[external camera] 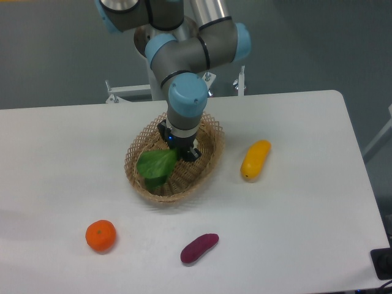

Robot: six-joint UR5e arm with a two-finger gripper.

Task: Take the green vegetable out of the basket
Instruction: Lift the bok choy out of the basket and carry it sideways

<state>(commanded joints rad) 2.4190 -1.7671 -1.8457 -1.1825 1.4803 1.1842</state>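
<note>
One green vegetable (156, 168) hangs from my gripper (179, 149), its dark leaves drooping down and to the left over the inside of the basket (208, 160). My jaws are clamped on its upper right end, though my own wrist hides most of the fingers, so I can only see the leaves coming out from under them. The lowest leaf tip looks close to the woven floor; I cannot tell whether it touches. The basket sits on the white table (306, 202), its lattice rim showing behind and to the right of my wrist. Just to the right of the basket lies a yellow squash (255, 159), apart from the rim. Nearer the front edge lie a purple sweet potato (199, 247) and, further left, an orange (100, 236), both well apart from the basket.
</note>
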